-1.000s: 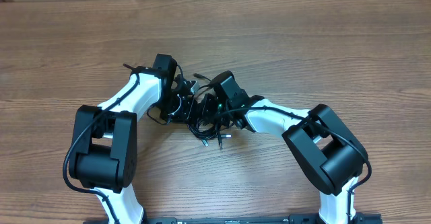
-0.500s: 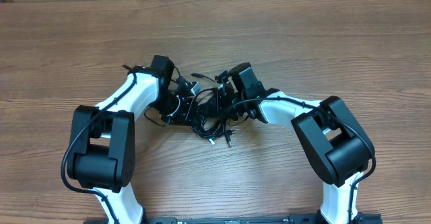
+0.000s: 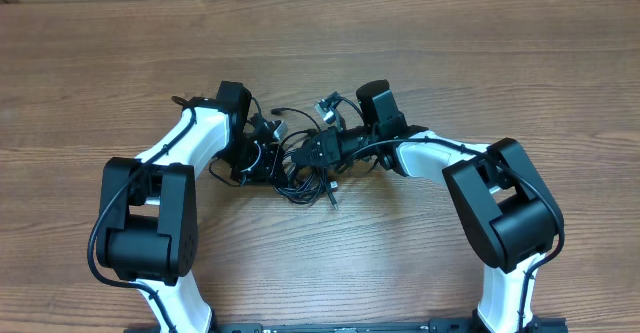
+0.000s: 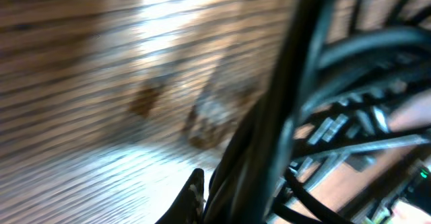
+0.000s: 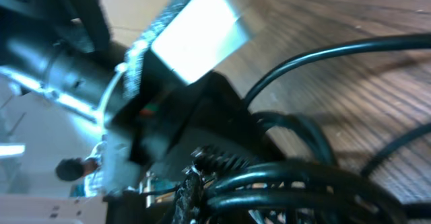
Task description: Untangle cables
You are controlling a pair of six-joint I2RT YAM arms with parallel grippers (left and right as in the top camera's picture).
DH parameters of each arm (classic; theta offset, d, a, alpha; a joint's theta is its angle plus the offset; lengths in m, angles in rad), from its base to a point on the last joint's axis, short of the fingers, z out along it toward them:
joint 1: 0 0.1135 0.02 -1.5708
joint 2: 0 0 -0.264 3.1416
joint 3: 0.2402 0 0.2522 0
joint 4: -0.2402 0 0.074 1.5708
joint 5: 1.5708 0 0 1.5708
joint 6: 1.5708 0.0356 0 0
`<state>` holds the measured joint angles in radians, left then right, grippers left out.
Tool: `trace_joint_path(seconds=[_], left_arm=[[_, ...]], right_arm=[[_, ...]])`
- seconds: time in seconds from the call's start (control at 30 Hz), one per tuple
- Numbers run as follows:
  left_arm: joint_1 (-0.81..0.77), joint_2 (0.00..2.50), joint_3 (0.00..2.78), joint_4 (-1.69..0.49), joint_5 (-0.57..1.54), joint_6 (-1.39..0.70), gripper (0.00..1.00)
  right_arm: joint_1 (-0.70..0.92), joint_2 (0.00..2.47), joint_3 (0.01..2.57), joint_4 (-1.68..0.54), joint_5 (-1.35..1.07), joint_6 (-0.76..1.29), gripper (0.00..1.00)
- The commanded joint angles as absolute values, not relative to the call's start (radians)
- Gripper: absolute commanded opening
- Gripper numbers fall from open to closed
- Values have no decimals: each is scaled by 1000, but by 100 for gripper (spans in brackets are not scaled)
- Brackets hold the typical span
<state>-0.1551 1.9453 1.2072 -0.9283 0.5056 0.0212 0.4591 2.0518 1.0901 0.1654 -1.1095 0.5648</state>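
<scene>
Right jaws: closed all the way, on a strand of the thin black cables (image 5: 283,190); cords pressed against the ridged finger (image 5: 192,183) in the wrist view.
Right gripper (image 3: 318,151): at the right edge of the bundle, pointing left across the table.
Left jaws: closed, or as good as closed; cords bunched hard against the dark finger (image 4: 195,194); too blurred to tell whether any strand is pinched.
Left gripper (image 3: 265,153): at the left edge of the same bundle, facing the right gripper, cords strung between the two.
Cables, position: loose tangle (image 3: 298,178) on the table between the two grippers, near the middle of the overhead view, slightly left of centre.
Cables, form: several overlapping loops; some strands taut across the left wrist view (image 4: 269,130), others slack below the grippers.
Plug end: small silver-tipped plug (image 3: 333,199) at the lower right edge of the tangle, lying on the table, pointing down in the overhead view.
Arms: white-and-black left arm (image 3: 190,143) and right arm (image 3: 430,158) both bent inward toward the tangle.
Surface: brown wood-grain table (image 3: 450,53).
Image quality: both wrist views heavily blurred.
</scene>
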Motion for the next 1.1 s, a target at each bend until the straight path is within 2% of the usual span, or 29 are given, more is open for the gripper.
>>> trace_joint_path(seconds=[0.0, 0.13, 0.43, 0.67, 0.8, 0.9, 1.07], left_arm=[[-151, 1954, 1200, -937, 325, -30, 8], [-151, 1954, 1200, -936, 326, -30, 4], [-152, 1954, 1200, -933, 333, -22, 4], [-152, 1954, 1200, -930, 335, -21, 4], [-152, 1954, 1204, -932, 473, 133, 4], [-147, 1948, 1228, -950, 606, 271, 4], [-144, 1919, 1279, -972, 693, 403, 4]], right_arm=[[420, 2008, 1100, 206, -1274, 551, 4], [381, 2006, 1100, 268, -1312, 691, 4], [318, 2006, 1100, 514, -1311, 1105, 4], [331, 2006, 1100, 527, -1316, 1113, 4], [353, 2006, 1100, 488, -1331, 1091, 4], [353, 2006, 1100, 488, -1367, 1082, 11], [336, 2006, 1099, 431, -1370, 991, 20]])
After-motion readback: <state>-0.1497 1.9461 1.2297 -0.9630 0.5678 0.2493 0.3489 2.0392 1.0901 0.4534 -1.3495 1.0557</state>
